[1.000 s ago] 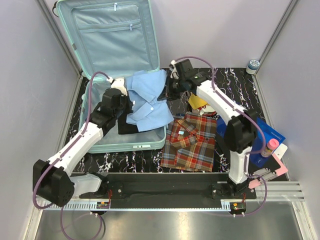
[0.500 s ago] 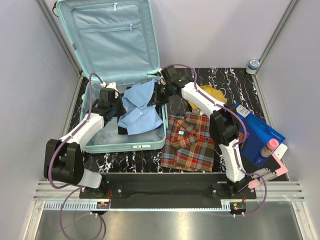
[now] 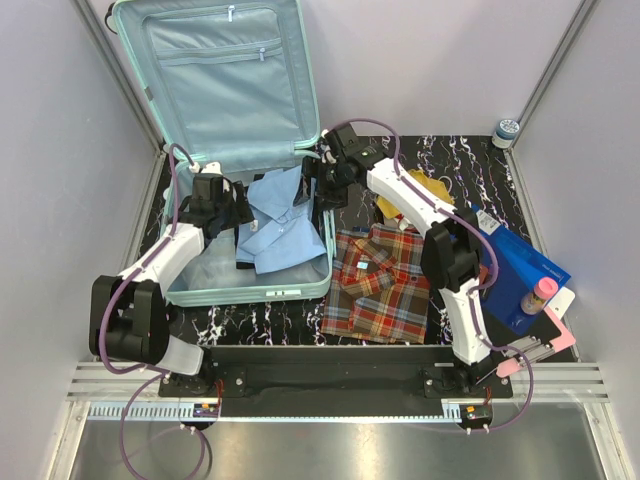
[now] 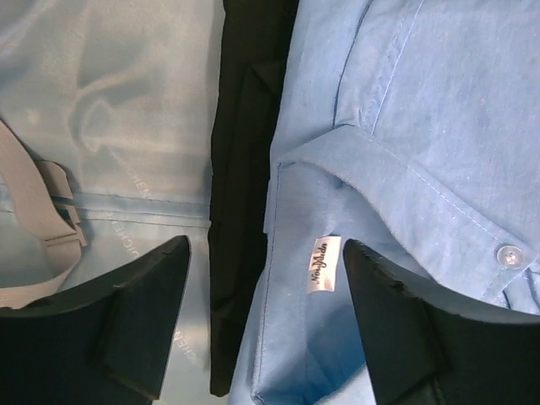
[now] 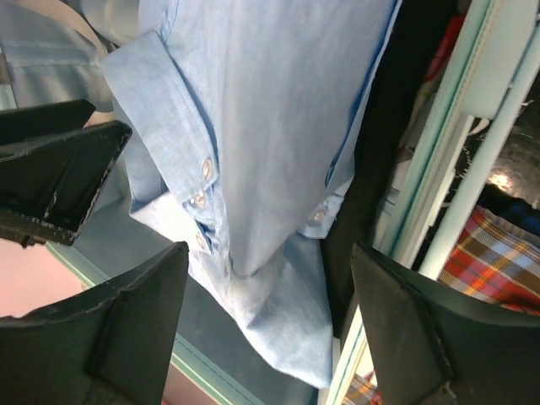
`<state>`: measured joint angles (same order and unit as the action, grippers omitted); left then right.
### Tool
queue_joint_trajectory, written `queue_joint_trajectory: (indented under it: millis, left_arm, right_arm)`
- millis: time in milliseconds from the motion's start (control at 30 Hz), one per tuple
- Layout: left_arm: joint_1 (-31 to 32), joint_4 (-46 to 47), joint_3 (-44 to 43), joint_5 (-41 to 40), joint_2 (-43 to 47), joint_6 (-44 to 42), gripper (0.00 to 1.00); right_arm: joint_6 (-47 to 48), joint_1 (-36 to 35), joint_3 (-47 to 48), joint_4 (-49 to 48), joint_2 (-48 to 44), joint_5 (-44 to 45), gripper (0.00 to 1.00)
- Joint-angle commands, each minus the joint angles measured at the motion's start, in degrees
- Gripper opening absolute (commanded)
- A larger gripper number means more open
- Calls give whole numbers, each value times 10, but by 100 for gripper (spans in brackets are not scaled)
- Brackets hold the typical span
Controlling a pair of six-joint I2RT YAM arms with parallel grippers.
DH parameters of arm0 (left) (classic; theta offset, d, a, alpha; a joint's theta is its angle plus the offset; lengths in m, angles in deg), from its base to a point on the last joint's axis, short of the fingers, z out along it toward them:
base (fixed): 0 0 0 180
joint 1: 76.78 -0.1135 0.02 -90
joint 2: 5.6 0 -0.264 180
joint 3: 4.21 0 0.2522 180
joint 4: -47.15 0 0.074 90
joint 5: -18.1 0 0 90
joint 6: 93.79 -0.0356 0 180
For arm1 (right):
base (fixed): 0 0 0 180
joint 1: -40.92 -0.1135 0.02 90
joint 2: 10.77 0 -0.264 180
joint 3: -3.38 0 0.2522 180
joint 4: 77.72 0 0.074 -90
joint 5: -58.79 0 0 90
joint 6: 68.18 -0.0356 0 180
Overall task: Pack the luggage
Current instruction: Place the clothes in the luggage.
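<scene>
the left gripper (image 4: 266, 253) is seen with its jaws spread wide and nothing held. below it lie a black folded garment (image 4: 245, 169) and a light blue button-up cotton shirt (image 4: 405, 126). both are laid inside the large mint-green hard-shell suitcase (image 3: 255, 291), which is opened beneath both grippers with its lid raised. the right gripper (image 5: 270, 253) is likewise held wide open and empty over the shirt, beside the suitcase rim. a red plaid shirt (image 3: 380, 285) is spread to its right.
</scene>
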<state>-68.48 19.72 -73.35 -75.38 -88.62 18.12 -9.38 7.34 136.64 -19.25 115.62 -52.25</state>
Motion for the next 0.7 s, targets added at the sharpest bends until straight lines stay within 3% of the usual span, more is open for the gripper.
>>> queue_joint_trajectory:
  millis: [0,200,367,667]
  left_arm:
    - [1,16,-19,-35,13,-2,82]
    - [1,28,-11,-32,20,3,81]
    - [0,35,-22,-27,-3,5,70]
    - [0,51,-55,-17,-61,1,60]
  right_arm:
    - [30,-1,27,36,-63,43,85]
    - [56,-24,35,58,-91,60,76]
    - [66,-61,49,68,-80,25,63]
    - [69,-83,60,69,-40,19,57]
